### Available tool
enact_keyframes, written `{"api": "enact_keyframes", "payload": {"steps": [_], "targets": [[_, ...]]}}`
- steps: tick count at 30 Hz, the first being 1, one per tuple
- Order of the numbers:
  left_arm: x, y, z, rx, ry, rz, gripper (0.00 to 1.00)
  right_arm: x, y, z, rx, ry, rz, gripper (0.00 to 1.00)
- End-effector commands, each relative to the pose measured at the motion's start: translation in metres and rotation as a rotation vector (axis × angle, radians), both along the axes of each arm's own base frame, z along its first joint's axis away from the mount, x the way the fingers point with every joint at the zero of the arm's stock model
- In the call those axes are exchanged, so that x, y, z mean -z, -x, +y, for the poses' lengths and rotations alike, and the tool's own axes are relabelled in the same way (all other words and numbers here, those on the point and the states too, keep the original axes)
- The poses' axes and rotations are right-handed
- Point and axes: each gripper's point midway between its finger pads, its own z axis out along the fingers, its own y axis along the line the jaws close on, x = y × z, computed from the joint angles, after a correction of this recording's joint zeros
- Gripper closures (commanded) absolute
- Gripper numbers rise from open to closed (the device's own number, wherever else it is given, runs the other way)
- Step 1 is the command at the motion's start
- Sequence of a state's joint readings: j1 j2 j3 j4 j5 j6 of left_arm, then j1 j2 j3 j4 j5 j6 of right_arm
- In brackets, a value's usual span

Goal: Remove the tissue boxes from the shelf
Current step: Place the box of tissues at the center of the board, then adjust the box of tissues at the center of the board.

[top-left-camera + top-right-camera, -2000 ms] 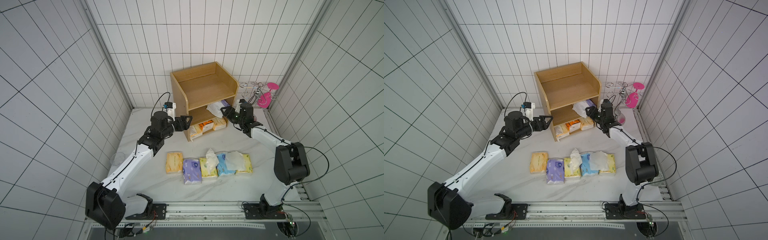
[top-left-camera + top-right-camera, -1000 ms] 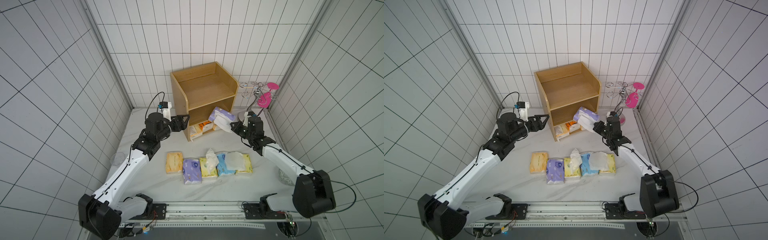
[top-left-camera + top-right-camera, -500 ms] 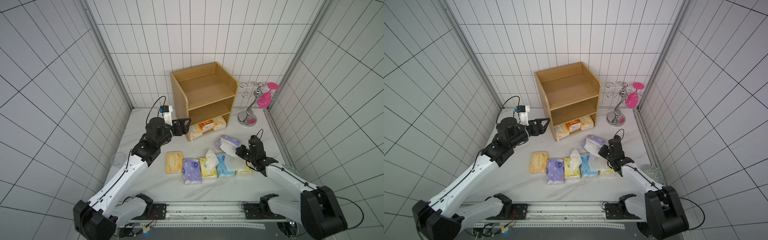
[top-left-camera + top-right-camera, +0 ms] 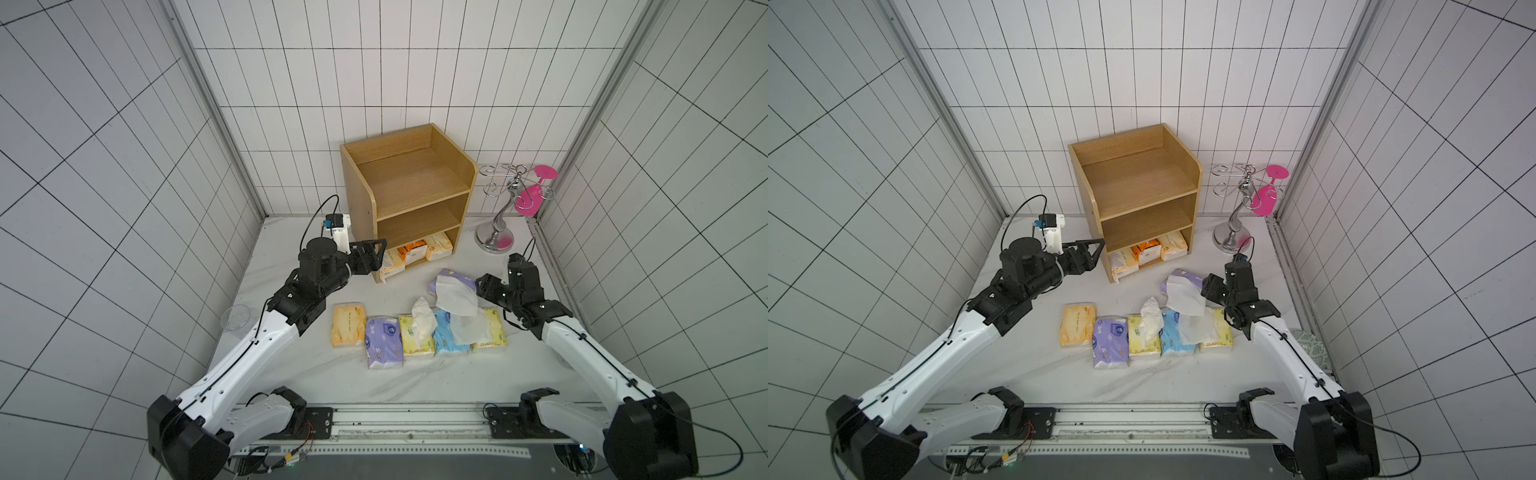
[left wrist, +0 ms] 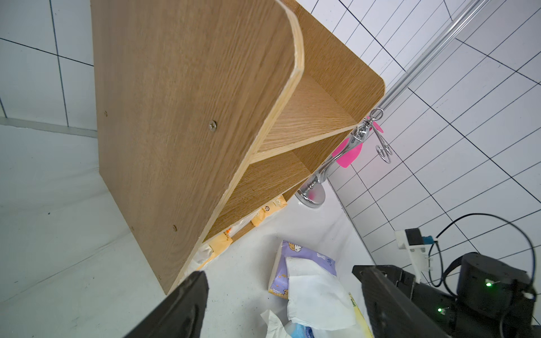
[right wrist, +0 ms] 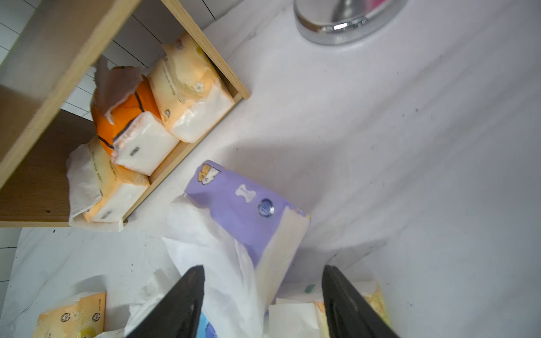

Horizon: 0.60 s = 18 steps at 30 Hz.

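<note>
The light-wood shelf (image 4: 419, 178) (image 4: 1142, 174) (image 5: 190, 117) stands at the back. Its bottom tier holds three tissue boxes: a pale one (image 6: 114, 187), a bright orange one (image 4: 411, 254) (image 6: 126, 117) and a peach one (image 4: 438, 246) (image 6: 190, 96). A purple pack (image 4: 455, 277) (image 4: 1183, 276) (image 6: 243, 202) lies tilted behind a row of several packs (image 4: 415, 338) on the table, with white tissue (image 4: 455, 300) spilling from it. My right gripper (image 4: 484, 286) (image 6: 262, 270) is open above and to the right of the pack, clear of it. My left gripper (image 4: 376, 254) (image 5: 281, 276) is open and holds nothing, by the shelf's lower left front corner.
A silver stand with a pink glass (image 4: 505, 216) stands right of the shelf. A clear round cup (image 4: 237, 324) lies at the table's left edge. Tiled walls close in on three sides, and a metal rail (image 4: 395, 424) runs along the front.
The right arm carried the purple pack from the shelf's middle tier down to the table behind the row, and its jaws have opened. The left arm stayed by the shelf's corner.
</note>
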<state>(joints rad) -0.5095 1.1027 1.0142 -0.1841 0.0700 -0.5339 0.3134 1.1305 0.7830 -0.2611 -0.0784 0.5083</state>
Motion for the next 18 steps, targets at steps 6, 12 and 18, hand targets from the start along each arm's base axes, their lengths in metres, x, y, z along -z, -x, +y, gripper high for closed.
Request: {"api": "enact_keyframes", "payload": {"steps": [6, 12, 18], "targets": [[0.02, 0.003, 0.026, -0.116, -0.067, 0.005, 0.13, 0.005, -0.002, 0.056, -0.342, 0.111, 0.042, 0.25], [0.034, 0.007, 0.04, -0.16, -0.089, 0.031, 0.13, 0.041, -0.013, 0.064, -0.373, 0.246, 0.12, 0.09], [0.03, 0.012, 0.043, -0.163, -0.088, 0.03, 0.13, 0.075, -0.019, 0.063, -0.378, 0.292, 0.185, 0.08]]}}
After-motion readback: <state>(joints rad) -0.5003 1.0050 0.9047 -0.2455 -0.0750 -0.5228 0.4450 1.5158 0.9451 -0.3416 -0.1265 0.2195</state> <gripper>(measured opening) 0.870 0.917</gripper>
